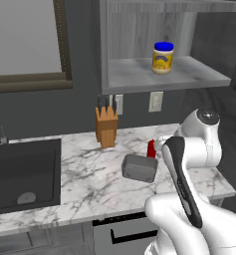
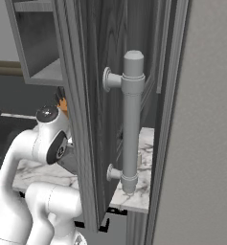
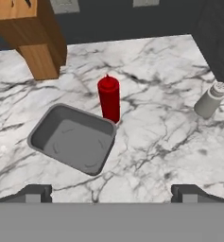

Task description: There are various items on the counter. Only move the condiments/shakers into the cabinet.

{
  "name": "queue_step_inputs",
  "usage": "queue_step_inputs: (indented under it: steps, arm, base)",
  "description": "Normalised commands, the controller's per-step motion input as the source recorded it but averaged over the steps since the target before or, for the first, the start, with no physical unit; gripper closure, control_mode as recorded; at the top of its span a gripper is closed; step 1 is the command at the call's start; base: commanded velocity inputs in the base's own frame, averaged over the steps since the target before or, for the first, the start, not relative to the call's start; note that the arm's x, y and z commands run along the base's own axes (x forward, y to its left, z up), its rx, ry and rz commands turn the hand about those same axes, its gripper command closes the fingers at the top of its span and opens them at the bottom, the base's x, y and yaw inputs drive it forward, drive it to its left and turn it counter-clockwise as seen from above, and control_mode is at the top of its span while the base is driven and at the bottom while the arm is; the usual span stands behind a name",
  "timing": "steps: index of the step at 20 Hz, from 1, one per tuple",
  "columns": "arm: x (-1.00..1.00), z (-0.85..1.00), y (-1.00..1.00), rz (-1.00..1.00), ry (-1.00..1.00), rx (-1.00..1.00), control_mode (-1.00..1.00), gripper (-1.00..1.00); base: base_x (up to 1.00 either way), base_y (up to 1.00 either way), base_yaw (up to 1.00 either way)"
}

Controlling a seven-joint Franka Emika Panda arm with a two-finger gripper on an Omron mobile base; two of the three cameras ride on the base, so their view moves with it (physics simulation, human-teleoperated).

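Tool [image 3: 111, 193]: jaws spread wide, nothing between them, hanging above the tabletop [image 3: 170, 142]; its two dark fingertips [image 3: 34, 193] stand well apart at the bottom of the hand view.

Grey rectangular pan [image 3: 73, 138]: nearest the tool, shallow, empty, set askew on the white marble-veined tabletop.

Red squeeze bottle [image 3: 108, 99]: upright, just behind the pan's far corner, close beside or touching its rim; I cannot tell which. In the left base view it is partly hidden behind the arm.

Small pale shaker [image 3: 210, 100]: near the tabletop's right edge, well apart from bottle and pan, looks tilted in the hand view.

Wooden knife block [image 1: 106, 127]: upright toward the tabletop's back edge, beyond the pan, dark handles sticking up from its top.

Dark sink basin [image 1: 22, 174]: set into the tabletop's left end.

Blue-lidded yellow jar [image 1: 163, 58]: upright on the cabinet shelf [image 1: 139, 77], toward its right half, in the grey wood-grain wall cabinet [image 1: 114, 30] above the tabletop.

Cabinet door [image 2: 93, 95]: open, seen edge-on in the right base view, with a grey bar handle [image 2: 131, 122].
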Motion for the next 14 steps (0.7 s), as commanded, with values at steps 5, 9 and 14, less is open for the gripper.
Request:
queue_step_inputs:
  steps: [5, 9, 14]
  arm:
    - [0.4, -0.1, 0.12, 0.04, 0.0, -0.04, -1.0, -1.0]
    - [0.38, -0.25, 0.09, 0.03, 0.02, -0.06, -1.0, -1.0]
    - [0.13, -0.51, 0.0, 0.01, 0.02, -0.07, -1.0, -1.0]
  base:
    - [0.0, 0.0, 0.0]
    - [0.0, 0.0, 0.0]
    - [0.0, 0.0, 0.0]
